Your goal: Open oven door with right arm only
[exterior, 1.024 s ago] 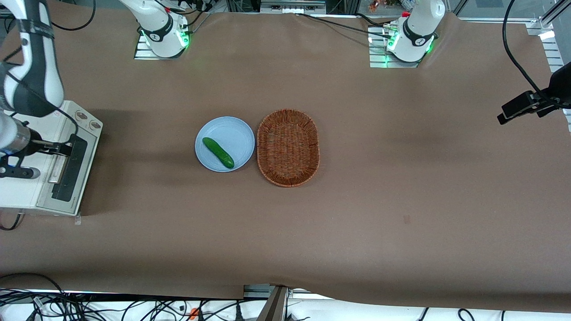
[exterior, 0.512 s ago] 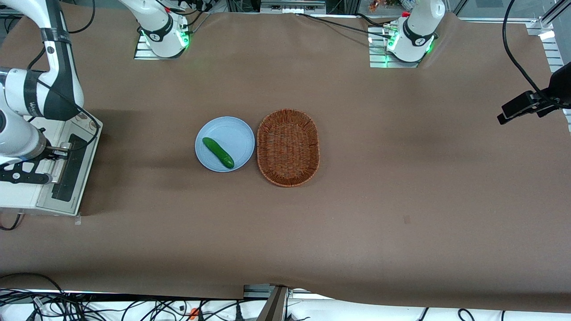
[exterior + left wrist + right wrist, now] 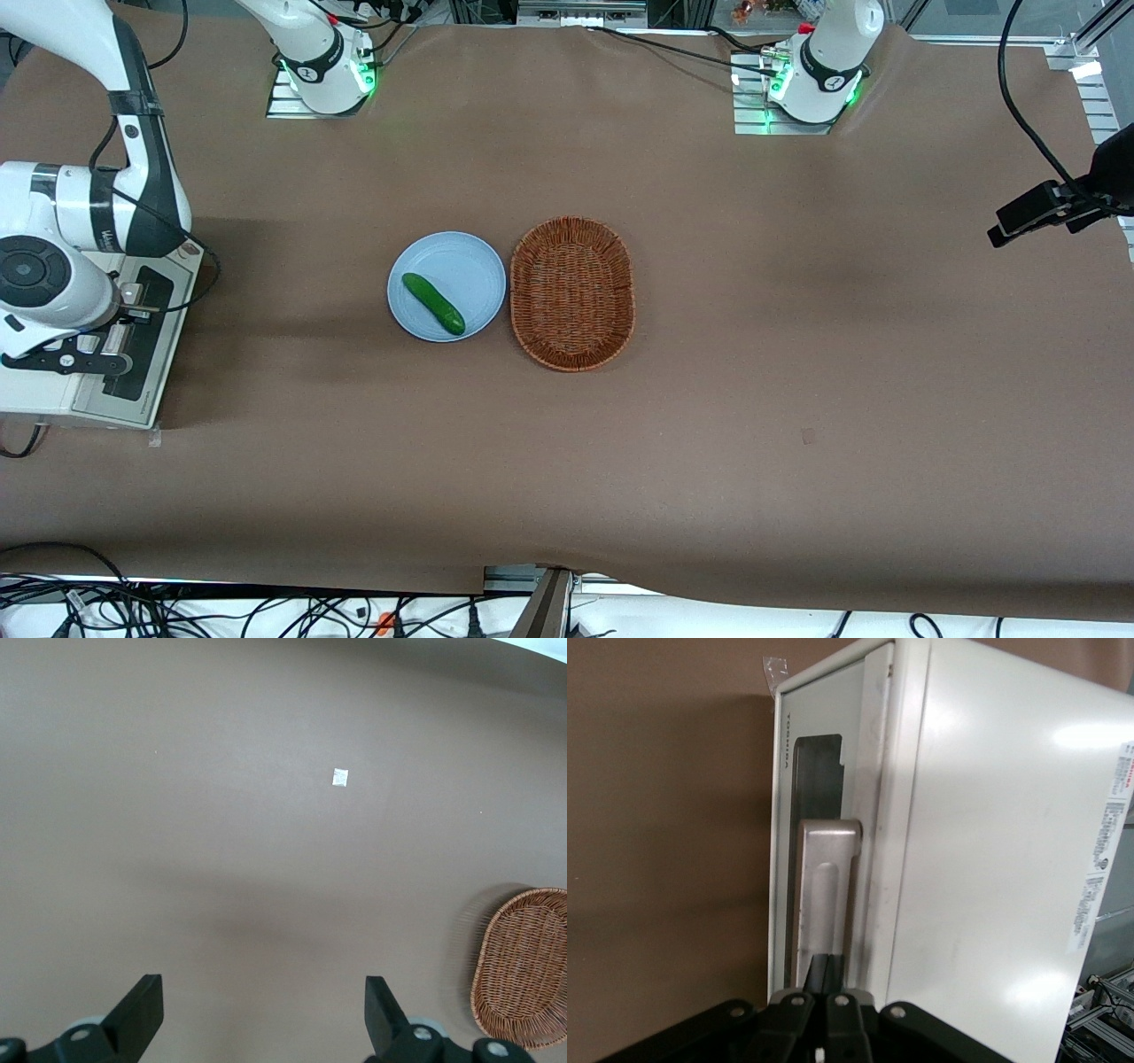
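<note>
Right arm: thick white jointed robot arm with dark grey sleeves (image 3: 84, 217), bent over the working arm's end of the bench, round black-capped joint facing up.
Gripper: slim black gripper (image 3: 827, 979), fingers together at the handle's inner edge.

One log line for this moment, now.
right arm's black gripper: at the silver bar handle | silver-grey oven door: shut | white toaster oven: standing at working arm's table end

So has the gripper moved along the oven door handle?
No. The gripper has come down to the oven door handle and closed.
</note>
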`<state>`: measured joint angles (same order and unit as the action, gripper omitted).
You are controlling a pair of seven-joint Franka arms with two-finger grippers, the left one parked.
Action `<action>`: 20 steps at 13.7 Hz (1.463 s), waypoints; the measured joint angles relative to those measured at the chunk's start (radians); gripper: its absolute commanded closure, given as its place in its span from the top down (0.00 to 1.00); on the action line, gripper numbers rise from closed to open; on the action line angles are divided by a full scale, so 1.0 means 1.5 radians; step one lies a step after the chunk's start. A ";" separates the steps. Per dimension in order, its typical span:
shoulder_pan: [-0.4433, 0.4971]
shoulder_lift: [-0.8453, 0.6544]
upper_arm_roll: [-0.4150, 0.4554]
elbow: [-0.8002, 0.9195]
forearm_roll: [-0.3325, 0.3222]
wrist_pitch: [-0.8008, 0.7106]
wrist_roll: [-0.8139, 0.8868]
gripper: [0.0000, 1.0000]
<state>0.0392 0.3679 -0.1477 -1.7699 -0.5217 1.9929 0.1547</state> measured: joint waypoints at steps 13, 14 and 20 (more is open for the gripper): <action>0.000 -0.005 -0.001 -0.024 -0.006 0.033 0.027 0.00; 0.001 -0.005 0.000 -0.025 -0.006 0.033 0.029 0.00; 0.007 -0.004 0.022 -0.034 -0.004 0.036 0.073 0.00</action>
<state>0.0492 0.3612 -0.1148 -1.8214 -0.5278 2.0466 0.2643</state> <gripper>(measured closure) 0.991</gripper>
